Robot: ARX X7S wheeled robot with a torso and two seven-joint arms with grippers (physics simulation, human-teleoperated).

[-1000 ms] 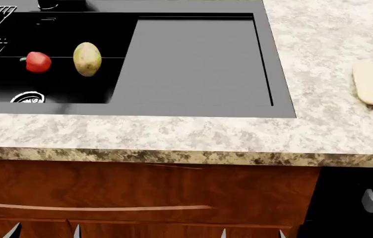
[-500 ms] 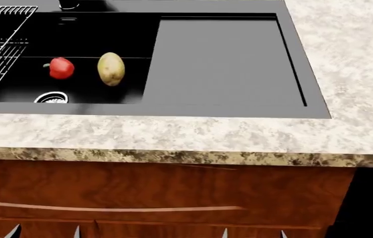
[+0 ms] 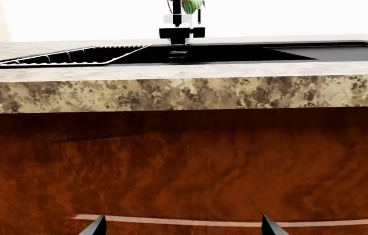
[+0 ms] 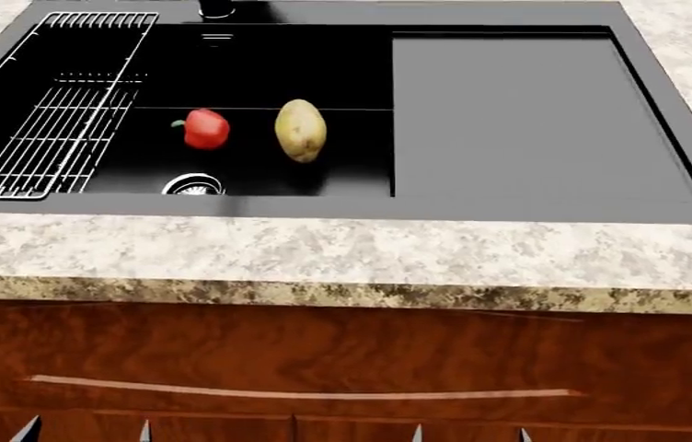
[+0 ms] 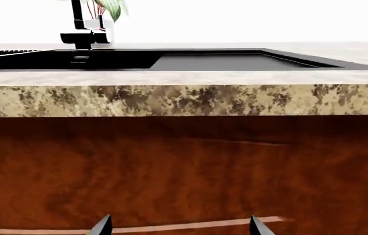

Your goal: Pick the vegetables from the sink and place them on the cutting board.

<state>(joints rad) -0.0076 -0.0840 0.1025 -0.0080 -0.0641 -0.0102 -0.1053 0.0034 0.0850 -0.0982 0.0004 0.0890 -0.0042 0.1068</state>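
Note:
A glossy red pepper (image 4: 205,128) and a yellowish-tan potato (image 4: 301,130) lie side by side, a little apart, on the floor of the black sink (image 4: 260,64). The cutting board is out of view. My left gripper (image 4: 85,431) and right gripper (image 4: 470,434) show only as fingertips at the head view's lower edge, low in front of the wooden cabinet. Both are well below and short of the sink. In the wrist views the left gripper (image 3: 182,227) and the right gripper (image 5: 179,226) stand open, facing the cabinet front with nothing between the fingers.
A wire rack (image 4: 58,138) fills the sink's left part. A round drain (image 4: 192,184) lies near the pepper. The flat drainboard (image 4: 530,120) is to the right. The faucet (image 3: 180,24) stands behind the basin. The speckled counter edge (image 4: 321,267) overhangs a drawer with a long handle (image 4: 297,391).
The head view has swung left: sink and vegetables slid right in the picture, the wire rack came fully into view, and the cutting board left at the right edge.

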